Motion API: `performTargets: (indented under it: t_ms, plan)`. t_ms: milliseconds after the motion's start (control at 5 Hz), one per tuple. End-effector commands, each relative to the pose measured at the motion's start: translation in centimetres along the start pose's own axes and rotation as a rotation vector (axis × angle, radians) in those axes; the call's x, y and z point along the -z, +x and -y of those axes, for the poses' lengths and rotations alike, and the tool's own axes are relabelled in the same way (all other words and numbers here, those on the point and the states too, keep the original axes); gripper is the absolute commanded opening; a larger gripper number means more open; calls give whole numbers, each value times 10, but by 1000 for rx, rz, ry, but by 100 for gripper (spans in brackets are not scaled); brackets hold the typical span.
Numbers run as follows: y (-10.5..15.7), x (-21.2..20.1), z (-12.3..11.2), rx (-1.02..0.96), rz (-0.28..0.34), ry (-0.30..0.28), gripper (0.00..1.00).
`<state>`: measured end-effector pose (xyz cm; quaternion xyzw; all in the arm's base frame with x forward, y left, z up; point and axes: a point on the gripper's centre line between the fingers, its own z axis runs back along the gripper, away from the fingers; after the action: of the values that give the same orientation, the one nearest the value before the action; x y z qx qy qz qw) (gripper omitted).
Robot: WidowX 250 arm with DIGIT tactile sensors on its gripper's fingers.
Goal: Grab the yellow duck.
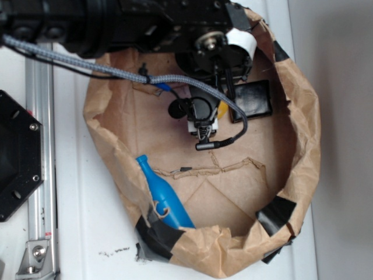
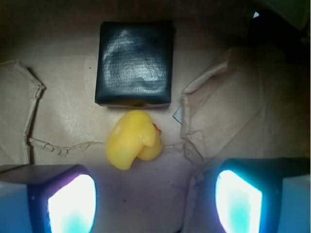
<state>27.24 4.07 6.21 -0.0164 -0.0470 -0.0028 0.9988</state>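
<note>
Hovering over the brown paper-lined bin (image 1: 303, 116), the gripper (image 2: 155, 199) sits with jaws apart and nothing between them; both fingertips (image 2: 73, 204) show at the bottom of the wrist view, glowing pale blue-white, with bare paper floor in the gap.

The yellow duck (image 2: 133, 139) lies on the paper floor just beyond the gap between the fingers, roughly centered, tipped on its side, orange-red beak spot on its right edge. No contact with either finger. In the exterior view only a sliver of the yellow duck (image 1: 223, 108) shows, mostly hidden behind the arm's wrist.

The black square block (image 2: 135, 63) sits directly past the duck, its near edge just beside or touching the duck's top; cannot tell which. In the exterior view the same block (image 1: 252, 100) lies right of the arm, flat on the floor.

Crumpled paper folds (image 2: 218, 111) rise on the right of the duck, close to the right finger's path; another torn fold (image 2: 19, 107) lies at left, farther off.

The blue plastic bottle (image 1: 163, 198) lies well apart from the duck, leaning against the bin wall at lower left. Black tape patches (image 1: 277, 213) hold the paper rim. A braided gray cable (image 1: 105, 69) crosses over the bin.
</note>
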Motion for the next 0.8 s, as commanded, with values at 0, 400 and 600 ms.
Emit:
performTargets:
  t_ms: [0, 400, 600]
  plan:
    - [11, -14, 1, 13, 58, 9, 100]
    - [19, -2, -8, -30, 71, 74, 100]
    - [21, 3, -9, -30, 54, 85, 100]
